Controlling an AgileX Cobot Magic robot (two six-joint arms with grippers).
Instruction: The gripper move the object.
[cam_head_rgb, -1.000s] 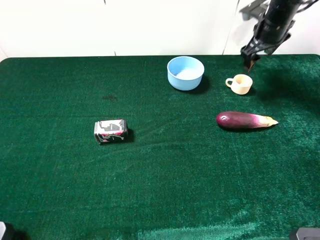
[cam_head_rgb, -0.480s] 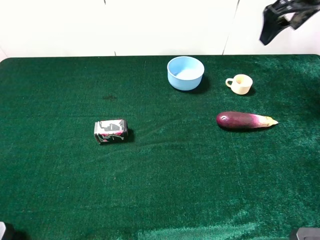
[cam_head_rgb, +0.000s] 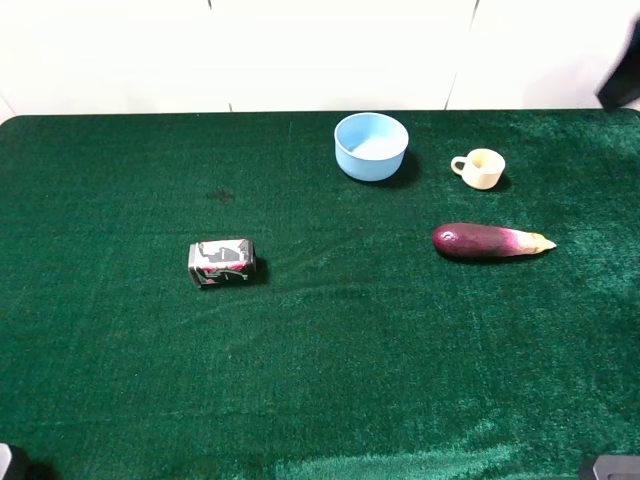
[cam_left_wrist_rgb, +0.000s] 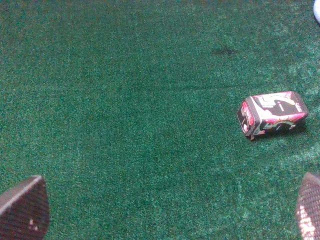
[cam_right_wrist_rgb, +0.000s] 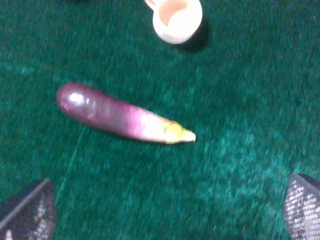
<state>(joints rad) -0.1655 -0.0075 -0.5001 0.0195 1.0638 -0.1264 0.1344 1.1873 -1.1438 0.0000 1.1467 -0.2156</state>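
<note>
The small cream mug (cam_head_rgb: 480, 168) stands upright on the green table at the back right, handle pointing left; it also shows in the right wrist view (cam_right_wrist_rgb: 177, 19). My right gripper (cam_right_wrist_rgb: 165, 212) is open and empty, its two fingertips (cam_right_wrist_rgb: 27, 212) spread wide, high above the eggplant and well apart from the mug. In the exterior view only a dark sliver of the right arm (cam_head_rgb: 622, 80) shows at the right edge. My left gripper (cam_left_wrist_rgb: 165, 215) is open and empty above bare cloth.
A light blue bowl (cam_head_rgb: 371, 145) stands left of the mug. A purple eggplant (cam_head_rgb: 490, 241) lies in front of the mug, also seen in the right wrist view (cam_right_wrist_rgb: 120, 114). A small printed carton (cam_head_rgb: 221, 262) lies on its side left of centre, also in the left wrist view (cam_left_wrist_rgb: 272, 112).
My right arm has lifted away from just behind the mug and swung up and right, almost out of the exterior view. The mug stays in place.
</note>
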